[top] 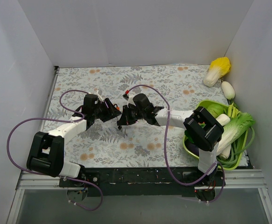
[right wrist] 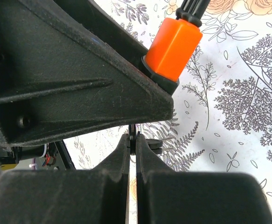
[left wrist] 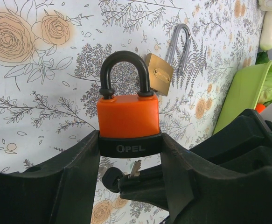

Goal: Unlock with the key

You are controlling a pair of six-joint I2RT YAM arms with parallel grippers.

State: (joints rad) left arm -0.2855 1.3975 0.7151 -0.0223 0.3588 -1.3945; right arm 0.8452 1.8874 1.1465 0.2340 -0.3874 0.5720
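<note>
An orange padlock with a black shackle and a black base marked OPEL is held upright between my left gripper's fingers. My left gripper is shut on its base. It also shows in the top view. My right gripper is shut on a small key with a black head. In the left wrist view the silver key blade points up at the padlock's underside, just below it. The orange padlock also shows in the right wrist view. My right gripper meets the left at mid table.
A brass padlock with an open silver shackle lies on the flowered cloth behind the orange one. A green basket of leafy vegetables stands at the right edge. A yellow cabbage and a white radish lie at the back right. White walls surround the table.
</note>
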